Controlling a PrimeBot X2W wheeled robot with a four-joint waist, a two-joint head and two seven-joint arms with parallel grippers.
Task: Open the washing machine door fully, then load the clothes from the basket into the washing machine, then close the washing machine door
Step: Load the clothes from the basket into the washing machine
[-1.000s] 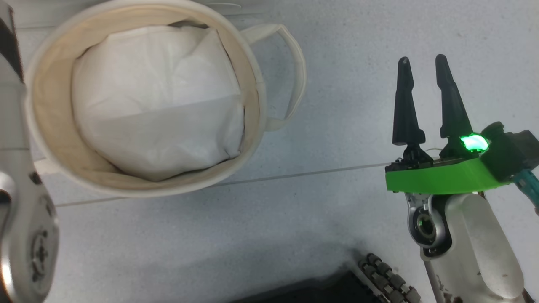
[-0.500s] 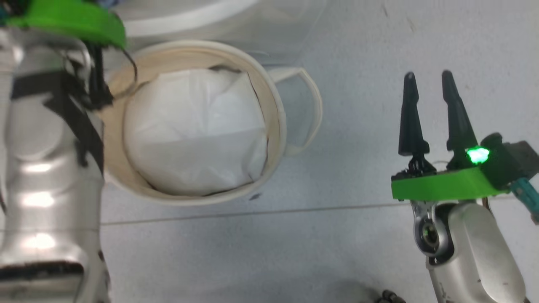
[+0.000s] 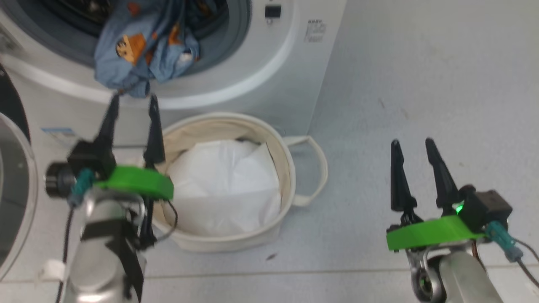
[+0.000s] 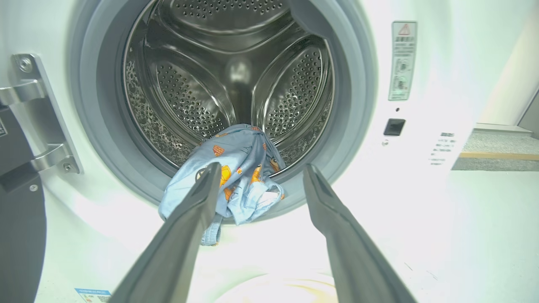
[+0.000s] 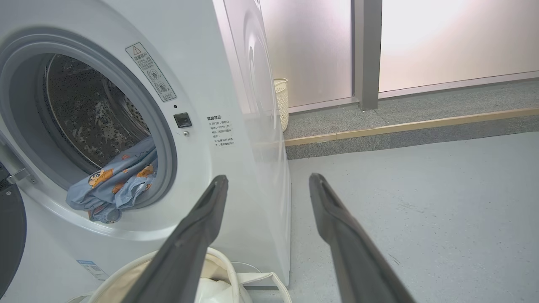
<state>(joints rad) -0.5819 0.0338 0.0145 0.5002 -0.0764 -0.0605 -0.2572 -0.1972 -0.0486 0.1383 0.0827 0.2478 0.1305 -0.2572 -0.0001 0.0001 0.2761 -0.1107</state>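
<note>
- Currently the left gripper (image 3: pixel 134 99) has its fingers spread wide, with a bare gap between them and no cloth pinched.
- Left fingertips sit just under the lowest fold of the clothes (image 3: pixel 139 46). I can't tell from the head view whether they touch.
- The clothes are a light-blue bundle with orange patches. It's draped over the lower lip of the drum (image 4: pixel 236 75), part inside and part hanging out over the front of the washing machine (image 3: pixel 269 71).
- In the left wrist view one left finger crosses in front of the bundle, and the other points at the grey ring beside it.
- The door (image 3: pixel 12 198) is swung open, out to the left of the left fingers. Its hinge (image 4: pixel 38 113) shows on the washer front on that side.
- The basket (image 3: pixel 290 176) stands on the floor (image 3: pixel 421 63) against the washer front, below the left fingers and to their right.
- The white liner sheet (image 3: pixel 227 193) lies inside the basket, and one loop handle faces the right fingers.
- The right gripper (image 3: pixel 412 142) also has its fingers spread. It hangs over bare floor, well apart from the basket and the clothes.
- In the right wrist view those fingers frame the washer's front corner, with the basket rim under the nearer one.
</note>
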